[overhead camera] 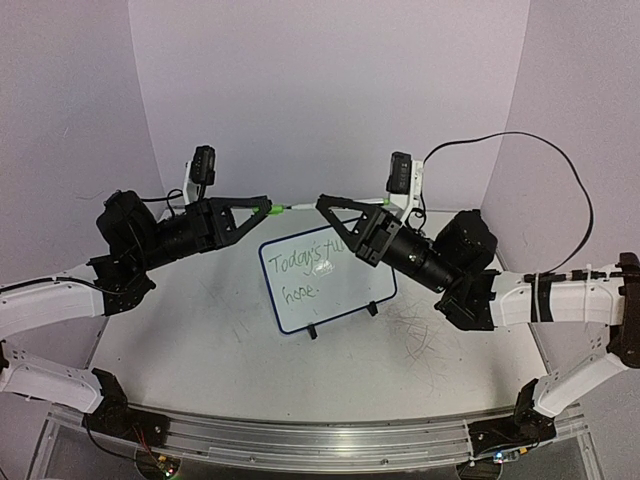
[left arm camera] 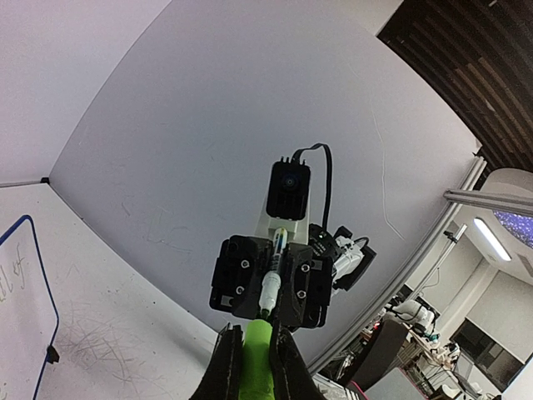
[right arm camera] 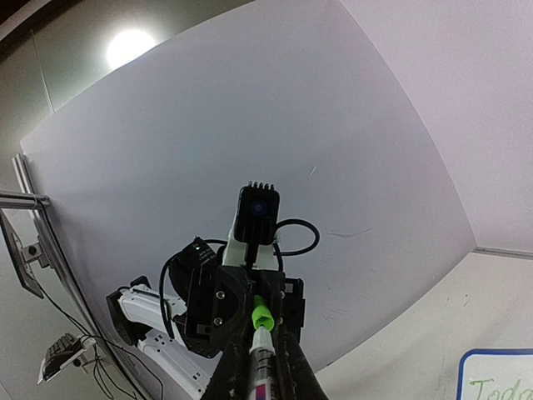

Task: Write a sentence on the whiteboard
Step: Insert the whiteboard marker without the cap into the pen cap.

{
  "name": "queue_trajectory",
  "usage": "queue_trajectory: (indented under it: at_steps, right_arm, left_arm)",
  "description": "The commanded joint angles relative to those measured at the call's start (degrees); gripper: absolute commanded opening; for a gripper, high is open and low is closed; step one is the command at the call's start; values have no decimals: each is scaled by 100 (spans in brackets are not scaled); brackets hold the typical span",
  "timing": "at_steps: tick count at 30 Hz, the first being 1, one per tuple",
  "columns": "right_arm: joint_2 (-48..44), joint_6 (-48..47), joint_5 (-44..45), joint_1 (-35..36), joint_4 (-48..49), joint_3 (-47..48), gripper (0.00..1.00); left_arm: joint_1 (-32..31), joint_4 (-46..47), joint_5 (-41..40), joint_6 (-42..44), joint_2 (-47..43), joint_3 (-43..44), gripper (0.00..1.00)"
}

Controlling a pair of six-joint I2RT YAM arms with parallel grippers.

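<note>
Glossy whiteboard (overhead camera: 345, 290) stands on a scuffed matt table (overhead camera: 200, 350).

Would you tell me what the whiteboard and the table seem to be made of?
The whiteboard: smooth white face with a faint sheen, navy-rimmed, probably coated board or plastic. The table: matte pale sheet, scuffed with dark marks, possibly laminate.

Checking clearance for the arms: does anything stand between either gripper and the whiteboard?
Nothing visible does. The left gripper and right gripper meet tip to tip above the whiteboard's far edge, sharing only the marker: left on its green cap, right on the barrel. No other object lies between them and the board.
</note>
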Motion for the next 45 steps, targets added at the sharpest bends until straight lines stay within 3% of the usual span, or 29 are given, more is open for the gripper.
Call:
queue_trajectory:
  at_steps: [1, 45]
  right_arm:
    - [107, 108, -119, -16, 348, 221, 0]
    - [162, -27, -210, 46, 334, 222, 0]
  left_arm:
    - [-19, 293, 65, 69, -44, 50, 0]
    - [-19, 279, -254, 149, -94, -82, 0]
